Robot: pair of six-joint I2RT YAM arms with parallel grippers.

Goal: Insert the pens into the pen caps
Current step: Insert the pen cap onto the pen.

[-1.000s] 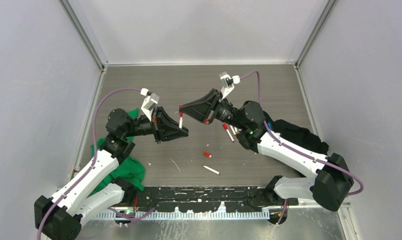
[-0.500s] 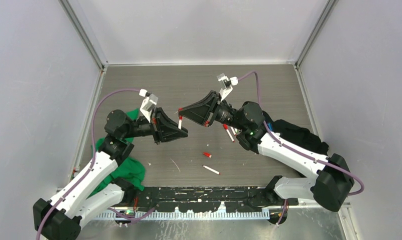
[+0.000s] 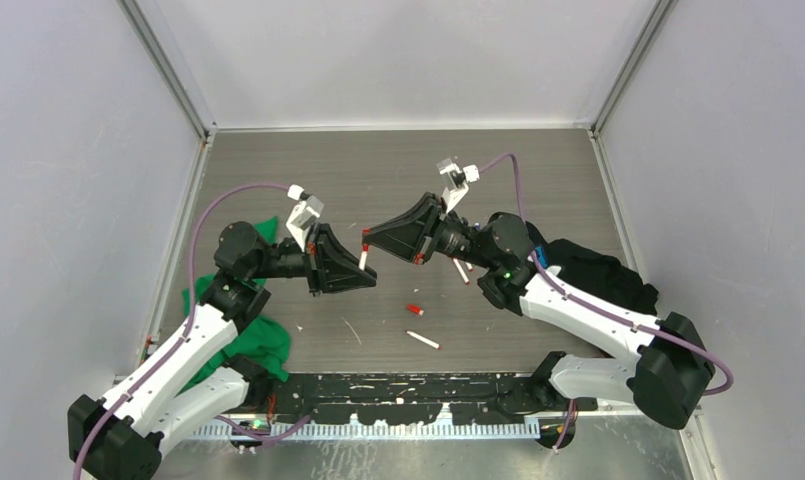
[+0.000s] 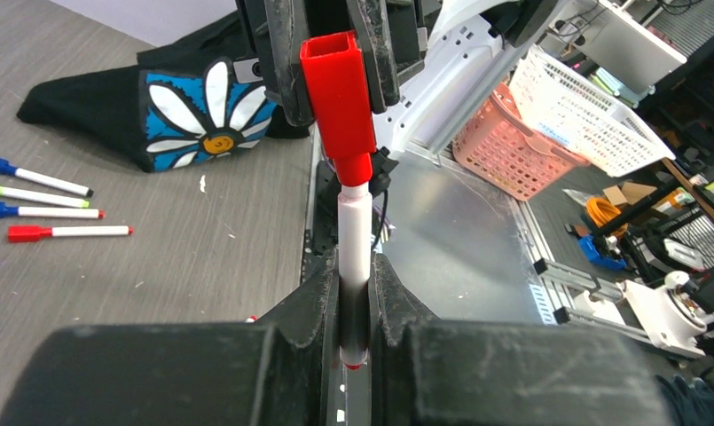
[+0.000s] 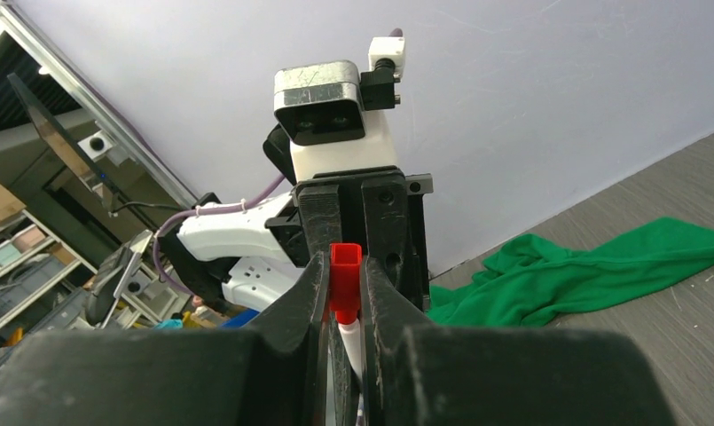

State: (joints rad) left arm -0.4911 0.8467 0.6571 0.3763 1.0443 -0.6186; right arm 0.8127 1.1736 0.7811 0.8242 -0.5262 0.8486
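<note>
A white pen (image 4: 354,240) stands upright between my left gripper's (image 4: 355,277) jaws, which are shut on its barrel. A red pen cap (image 4: 340,93) sits over its upper end. My right gripper (image 5: 345,272) is shut on that cap (image 5: 345,282), and the white barrel (image 5: 354,342) runs down between its fingers. From above, the two grippers meet tip to tip over the table's middle, left (image 3: 356,270) and right (image 3: 371,238), with pen (image 3: 363,258) and cap (image 3: 365,235) between them. A loose red cap (image 3: 414,310) and a bare pen (image 3: 423,340) lie nearer the front.
Several capped pens (image 4: 51,211) in blue, green and red lie side by side on the table, under the right arm (image 3: 460,268). A black cloth (image 3: 590,265) with a daisy print (image 4: 193,106) lies at the right. A green cloth (image 3: 250,338) lies at the left.
Both grippers, still joined at the pen and cap, have drifted a little toward the near edge. The right gripper has come down closer along the pen.
</note>
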